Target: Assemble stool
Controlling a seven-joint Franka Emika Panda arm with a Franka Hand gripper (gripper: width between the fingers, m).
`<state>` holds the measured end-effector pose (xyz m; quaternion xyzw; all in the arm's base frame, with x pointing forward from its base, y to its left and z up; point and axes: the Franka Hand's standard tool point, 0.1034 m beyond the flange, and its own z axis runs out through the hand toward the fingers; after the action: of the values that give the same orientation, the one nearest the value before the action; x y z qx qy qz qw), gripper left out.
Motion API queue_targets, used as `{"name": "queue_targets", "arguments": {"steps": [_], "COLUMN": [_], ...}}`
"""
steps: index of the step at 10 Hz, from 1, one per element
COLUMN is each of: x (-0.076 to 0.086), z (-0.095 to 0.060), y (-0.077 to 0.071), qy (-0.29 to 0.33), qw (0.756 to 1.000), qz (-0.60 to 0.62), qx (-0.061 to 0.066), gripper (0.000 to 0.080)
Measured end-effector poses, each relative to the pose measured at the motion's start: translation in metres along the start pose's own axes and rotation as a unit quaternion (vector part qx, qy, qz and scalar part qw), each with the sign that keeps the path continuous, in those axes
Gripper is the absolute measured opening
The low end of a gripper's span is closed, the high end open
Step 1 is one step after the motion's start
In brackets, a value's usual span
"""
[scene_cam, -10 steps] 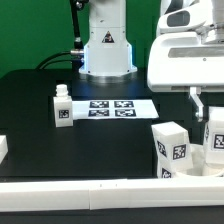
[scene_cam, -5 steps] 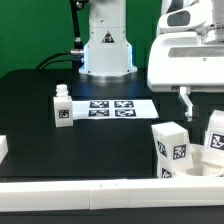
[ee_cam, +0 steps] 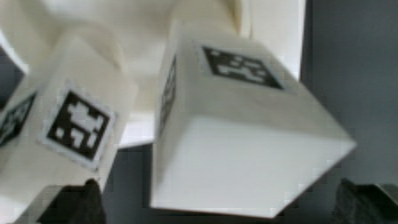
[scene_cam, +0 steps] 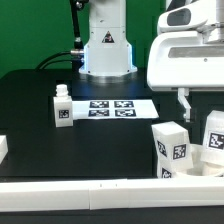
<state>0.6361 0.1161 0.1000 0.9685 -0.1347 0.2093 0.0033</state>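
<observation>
Black matte desk point(scene_cam: 30, 100): arm point(scene_cam: 185, 55) hangs over its edge at the exterior view's right.
Gripper point(ee_cam: 214, 205) points down, jaws wide apart, holding nothing, straddling a chunky white plastic leg point(ee_cam: 249, 130). A second leg point(ee_cam: 71, 120) stands alongside and the round seat point(ee_cam: 54, 30) lies behind. A third leg point(scene_cam: 62, 108) stands upright beside the marker board point(scene_cam: 110, 107).

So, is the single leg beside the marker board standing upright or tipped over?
Upright. The leg stands on its wide end on the table, narrower end up, beside the marker board.
</observation>
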Motion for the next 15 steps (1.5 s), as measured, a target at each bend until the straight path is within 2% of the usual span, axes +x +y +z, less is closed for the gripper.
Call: {"name": "queue_targets", "arguments": {"steps": [4,5,6,7,9,13,14,15], "x": [-0.002,0.001,0.001,0.002,0.003,-0.018,-0.026,-0.03], "z": [0.002,0.001,0.0,0.0,0.004,0.019,0.019,0.018], "y": [0.014,0.016,0.014,0.012,0.01,0.005,0.002,0.002], "qy": [-0.125,-0.134,-0.134,-0.131,-0.127,-0.142,-0.153,-0.169], "qw": [0.992,0.99,0.987,0.982,0.978,0.975,0.975,0.975], "qz": [0.02,0.026,0.088,0.139,0.166,0.17,0.159,0.138], "qx": [-0.019,-0.019,-0.013,0.003,0.017,-0.004,-0.016,-0.032], "gripper": [0.0649,0.0649,0.0649,0.0649,0.0649,0.0649,0.0649,0.0649]}}
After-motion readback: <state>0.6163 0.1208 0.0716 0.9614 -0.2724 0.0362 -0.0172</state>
